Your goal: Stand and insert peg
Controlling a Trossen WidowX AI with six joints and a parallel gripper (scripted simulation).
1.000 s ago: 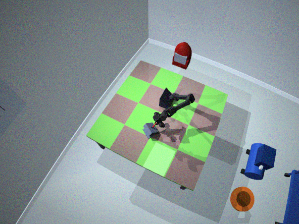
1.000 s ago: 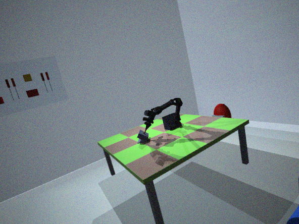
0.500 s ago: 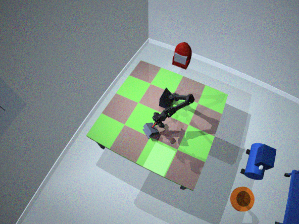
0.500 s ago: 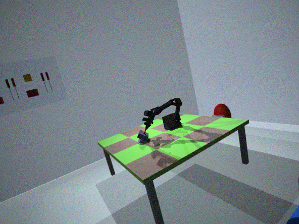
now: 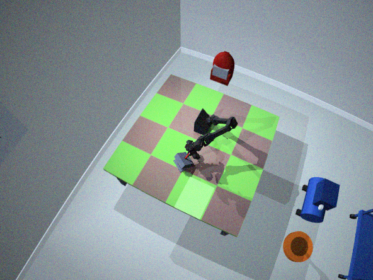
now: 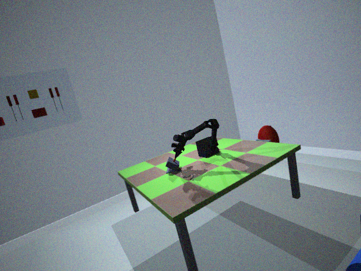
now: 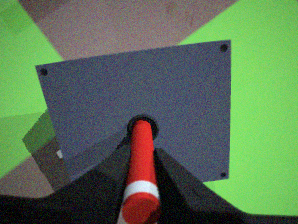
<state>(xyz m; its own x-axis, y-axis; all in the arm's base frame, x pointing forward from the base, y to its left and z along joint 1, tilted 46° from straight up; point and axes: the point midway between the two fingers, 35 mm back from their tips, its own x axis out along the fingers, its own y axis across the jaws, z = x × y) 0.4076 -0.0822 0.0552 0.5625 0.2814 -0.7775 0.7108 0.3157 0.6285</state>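
The sloped panel (image 5: 181, 159) (image 6: 171, 163) (image 7: 95, 100) stands on the table, a grey-blue plate with one round dark hole (image 7: 153, 124) in its face. My gripper (image 5: 189, 153) (image 6: 175, 157) (image 7: 141, 154) is shut on the red peg (image 5: 186, 156) (image 6: 174, 160) (image 7: 142, 165), just above the panel. In the wrist view the white band is at the near end, close to the camera, and the plain end points away from it to the hole. The plain end overlaps the hole, with the dark rim showing around it. How deep it sits, if at all, cannot be told.
The table (image 5: 135, 161) (image 6: 152, 186) has a green and brown checkered top. The arm's dark base block (image 5: 201, 122) (image 6: 205, 147) stands behind the panel. Small dark dots mark the panel's visible corners. A red object (image 5: 224, 63) (image 6: 268, 133), a blue machine (image 5: 312, 202) and an orange round object (image 5: 287, 246) are off the table.
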